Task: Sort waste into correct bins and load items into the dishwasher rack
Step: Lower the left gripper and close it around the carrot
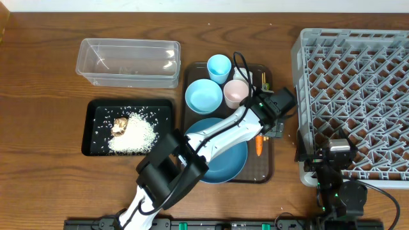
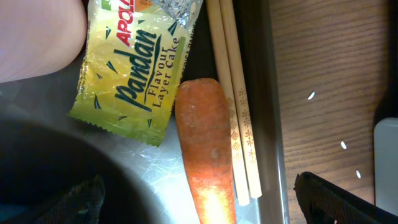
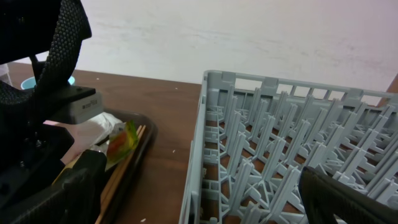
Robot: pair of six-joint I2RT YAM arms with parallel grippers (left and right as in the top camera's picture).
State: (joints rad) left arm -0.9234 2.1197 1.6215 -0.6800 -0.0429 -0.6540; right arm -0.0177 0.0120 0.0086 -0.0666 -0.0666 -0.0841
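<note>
An orange carrot (image 2: 205,149) lies on the brown serving tray (image 1: 192,73) between a yellow-green snack wrapper (image 2: 134,74) and a pair of wooden chopsticks (image 2: 236,124). My left gripper (image 2: 205,208) hovers open over the carrot's end, one finger on either side and nothing held. In the overhead view it (image 1: 268,130) sits at the tray's right edge above the carrot (image 1: 259,147). My right gripper (image 3: 211,199) is open and empty over the front left corner of the grey dishwasher rack (image 3: 292,149). White rice (image 1: 135,134) and a brown food lump (image 1: 120,124) lie in the black tray (image 1: 96,112).
The clear tub (image 1: 128,61) stands behind the black tray. On the brown tray are a large blue plate (image 1: 223,163), a bowl (image 1: 204,96), a light-blue cup (image 1: 218,66) and a pinkish cup (image 1: 235,94). The rack (image 1: 358,96) fills the right side.
</note>
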